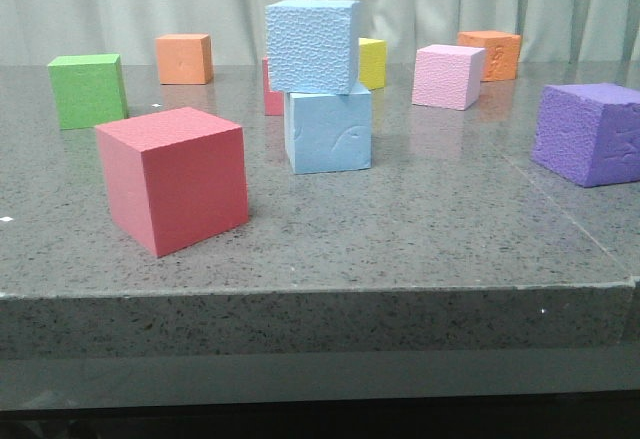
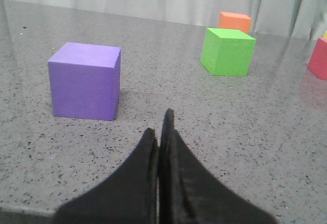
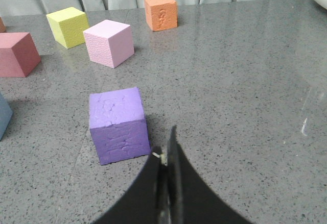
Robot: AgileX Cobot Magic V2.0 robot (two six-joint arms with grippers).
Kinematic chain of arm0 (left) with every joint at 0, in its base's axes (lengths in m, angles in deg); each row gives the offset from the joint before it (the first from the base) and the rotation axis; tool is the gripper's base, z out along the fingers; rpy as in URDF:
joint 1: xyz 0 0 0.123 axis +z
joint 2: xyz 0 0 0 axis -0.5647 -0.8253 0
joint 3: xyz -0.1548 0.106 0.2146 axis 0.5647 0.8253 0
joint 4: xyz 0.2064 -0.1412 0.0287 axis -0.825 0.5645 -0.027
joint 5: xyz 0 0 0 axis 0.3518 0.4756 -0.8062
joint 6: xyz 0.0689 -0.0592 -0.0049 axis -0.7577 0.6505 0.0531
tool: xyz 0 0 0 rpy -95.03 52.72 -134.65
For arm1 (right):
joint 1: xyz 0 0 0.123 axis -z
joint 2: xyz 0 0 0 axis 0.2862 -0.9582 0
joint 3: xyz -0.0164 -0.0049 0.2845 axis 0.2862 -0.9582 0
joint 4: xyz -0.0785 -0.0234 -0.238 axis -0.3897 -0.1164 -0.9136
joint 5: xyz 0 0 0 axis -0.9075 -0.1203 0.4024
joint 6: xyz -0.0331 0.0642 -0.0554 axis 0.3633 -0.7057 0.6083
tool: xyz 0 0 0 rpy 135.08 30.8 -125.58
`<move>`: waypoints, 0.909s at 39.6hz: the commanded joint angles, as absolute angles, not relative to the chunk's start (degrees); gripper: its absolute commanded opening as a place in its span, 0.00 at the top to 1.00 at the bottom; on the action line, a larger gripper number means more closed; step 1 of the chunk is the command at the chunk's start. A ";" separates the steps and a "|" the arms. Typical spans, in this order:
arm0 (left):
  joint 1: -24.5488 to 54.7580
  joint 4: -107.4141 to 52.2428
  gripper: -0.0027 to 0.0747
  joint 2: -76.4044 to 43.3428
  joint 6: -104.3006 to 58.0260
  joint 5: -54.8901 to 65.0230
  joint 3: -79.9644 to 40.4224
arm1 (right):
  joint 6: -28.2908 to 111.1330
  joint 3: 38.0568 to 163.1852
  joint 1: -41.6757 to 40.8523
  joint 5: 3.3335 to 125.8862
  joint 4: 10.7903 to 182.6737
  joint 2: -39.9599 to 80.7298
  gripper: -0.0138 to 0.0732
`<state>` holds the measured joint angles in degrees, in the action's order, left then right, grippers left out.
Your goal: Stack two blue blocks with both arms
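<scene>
Sitting stacked mid-table in front view: pebbled blue block (image 1: 312, 46) on top of smooth blue block (image 1: 329, 129), the one w/ the curved scratch. Top one is offset a bit to the left and twisted vs. the lower, but resting flat on it. Neither gripper touches the stack — no arm visible in front view.

Left gripper (image 2: 162, 132): fingers pressed together, nothing between them, low over the table (image 2: 265, 132). A smooth purple cube (image 2: 85, 80) near it, a green cube (image 2: 228, 51) farther off.

Right gripper (image 3: 166, 150): jaws also closed, empty, just beside a rough-faced purple cube (image 3: 118, 124), not touching as far as I can tell. Pink cube (image 3: 108, 43), yellow cube (image 3: 67, 26) and orange cube (image 3: 161, 11) beyond it.

Big red cube (image 1: 173, 178) near the table's front edge, left of the stack.
</scene>
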<state>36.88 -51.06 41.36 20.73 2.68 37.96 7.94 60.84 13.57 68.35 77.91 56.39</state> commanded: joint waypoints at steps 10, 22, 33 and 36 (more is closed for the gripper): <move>36.87 -50.95 0.99 42.37 20.68 -2.32 38.06 | 23.31 58.14 13.29 57.19 83.31 61.01 0.92; 36.87 -50.95 0.99 42.37 20.68 -2.32 38.06 | 27.14 42.43 13.29 55.09 87.64 73.26 0.92; 36.87 -50.95 0.99 42.37 20.68 -2.37 38.06 | 27.14 38.97 13.29 61.07 88.97 80.40 0.92; 36.87 -50.95 0.99 42.37 20.68 -2.37 38.06 | 27.14 38.97 13.29 61.12 88.97 80.40 0.92</move>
<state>36.88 -51.06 41.36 20.73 2.58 37.96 26.36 38.67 13.24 64.77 88.59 79.31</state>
